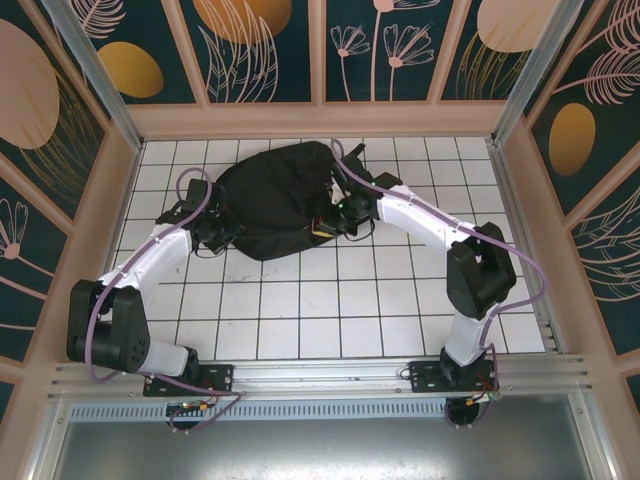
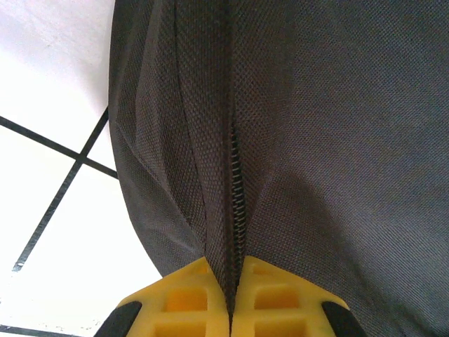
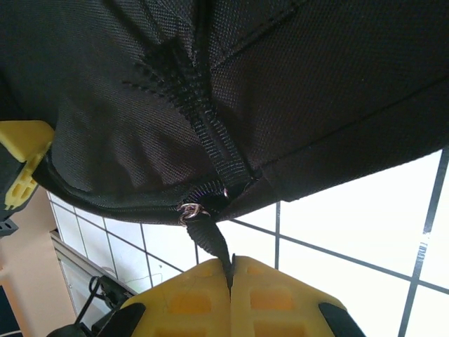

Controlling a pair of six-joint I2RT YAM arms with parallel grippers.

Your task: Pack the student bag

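Note:
The student bag, a large black fabric backpack, lies on the white tiled table at the back middle. My left gripper is at its left lower edge. In the left wrist view the left gripper is shut, its yellow fingers pinching the bag's fabric right at the zipper seam. My right gripper is at the bag's right lower edge. In the right wrist view the right gripper is shut on the black zipper pull strap, which hangs from a small metal ring under the bag.
White tiles with dark grid lines stretch between the bag and the arm bases. Wooden walls enclose the table at the back and sides. A yellow finger part shows at the left edge of the right wrist view.

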